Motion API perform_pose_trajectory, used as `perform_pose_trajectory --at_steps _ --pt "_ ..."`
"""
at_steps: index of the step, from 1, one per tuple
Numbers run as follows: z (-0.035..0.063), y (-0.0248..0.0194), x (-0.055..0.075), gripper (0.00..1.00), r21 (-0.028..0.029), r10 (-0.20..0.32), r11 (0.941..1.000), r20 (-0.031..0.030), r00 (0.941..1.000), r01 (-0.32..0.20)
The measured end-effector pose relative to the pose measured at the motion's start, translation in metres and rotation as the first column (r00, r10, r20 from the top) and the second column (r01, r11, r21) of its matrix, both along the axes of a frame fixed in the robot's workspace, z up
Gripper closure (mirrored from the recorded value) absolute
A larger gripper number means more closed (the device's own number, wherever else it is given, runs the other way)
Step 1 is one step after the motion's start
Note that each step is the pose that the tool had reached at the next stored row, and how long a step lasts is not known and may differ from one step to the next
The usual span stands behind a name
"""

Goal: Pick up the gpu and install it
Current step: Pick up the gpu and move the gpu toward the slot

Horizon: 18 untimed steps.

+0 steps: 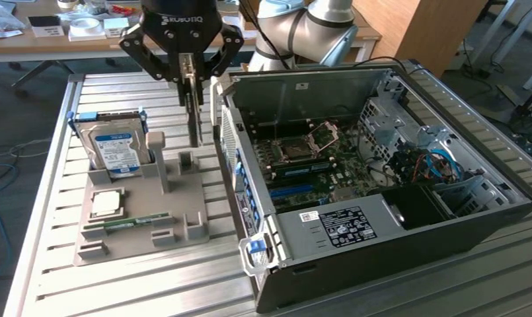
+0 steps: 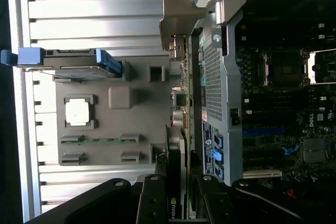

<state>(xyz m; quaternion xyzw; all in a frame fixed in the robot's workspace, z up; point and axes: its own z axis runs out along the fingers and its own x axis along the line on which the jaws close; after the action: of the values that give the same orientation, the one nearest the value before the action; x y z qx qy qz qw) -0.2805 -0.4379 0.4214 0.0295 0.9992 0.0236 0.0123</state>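
1 gpu [image 1: 193, 109] — between the fingers [image 1: 158, 65]

The gpu [image 1: 194, 119], a thin dark card with a metal bracket at one end, hangs upright and edge-on above the grey holder [image 1: 129, 246], just beside the open computer case [image 1: 503, 172], on the exterior view's left.
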Motion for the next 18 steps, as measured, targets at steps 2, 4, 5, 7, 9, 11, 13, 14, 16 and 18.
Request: perform_pose_trajectory --at_steps 2,4,5,7,9,11,13,14,16,18 --pt "0.0000 0.0000 0.006 0.73 0.0008 0.000 1.0000 -0.0001 1.0000 0.000" --pt "0.0000 0.0000 0.012 0.73 0.0019 0.000 1.0000 0.0000 1.0000 0.000" --pt "0.0000 0.0000 0.016 0.73 0.0024 0.000 1.0000 0.0000 1.0000 0.000" --pt "0.0000 0.0000 0.023 0.73 0.0038 0.000 1.0000 -0.0001 1.0000 0.000" --pt "0.0000 0.0001 0.030 0.73 0.0051 0.000 1.0000 0.0000 1.0000 0.000" --pt "-0.0001 0.0001 0.036 0.73 0.0063 0.000 1.0000 0.0001 1.0000 0.000" --pt "0.0000 0.0002 0.043 0.73 0.0072 0.000 1.0000 0.0000 1.0000 0.000" --pt "0.0000 0.0002 0.046 0.73 0.0076 0.000 1.0000 -0.0001 1.0000 0.000" --pt "0.0000 0.0003 0.052 0.73 0.0089 0.000 1.0000 -0.0001 1.0000 0.000" --pt "0.0000 0.0004 0.059 0.73 0.0106 0.000 0.9999 0.0000 1.0000 0.000"
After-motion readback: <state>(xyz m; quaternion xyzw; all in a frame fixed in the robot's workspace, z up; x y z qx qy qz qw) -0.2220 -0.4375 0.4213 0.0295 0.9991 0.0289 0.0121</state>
